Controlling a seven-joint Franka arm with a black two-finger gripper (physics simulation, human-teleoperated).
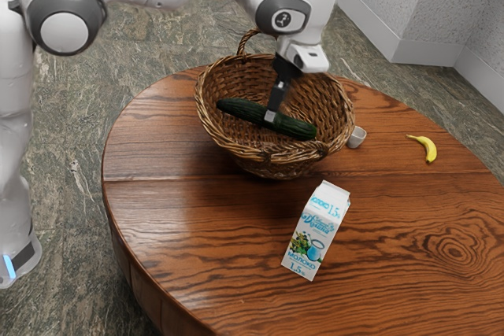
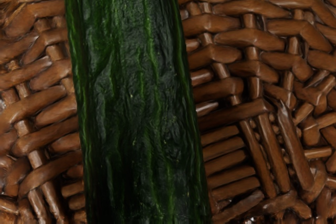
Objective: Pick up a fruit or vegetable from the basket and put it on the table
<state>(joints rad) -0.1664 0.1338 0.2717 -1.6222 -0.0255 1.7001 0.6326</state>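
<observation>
In the exterior view my gripper (image 1: 273,112) reaches down into the wicker basket (image 1: 272,152), its lower end at the middle of a long dark green cucumber (image 1: 296,127). The cucumber lies at a slant across the inside of the basket. Whether the gripper is open or shut on it cannot be made out. In the wrist view the cucumber (image 2: 134,87) is large and close under my hand, with the woven basket wall (image 2: 236,40) behind it.
A milk carton (image 1: 317,230) stands on the round wooden table (image 1: 394,234) in front of the basket. Towards the exterior view's right are a small whitish cup (image 1: 357,138) close beside the basket and a banana (image 1: 428,149). The basket's handle (image 1: 242,40) rises at its back.
</observation>
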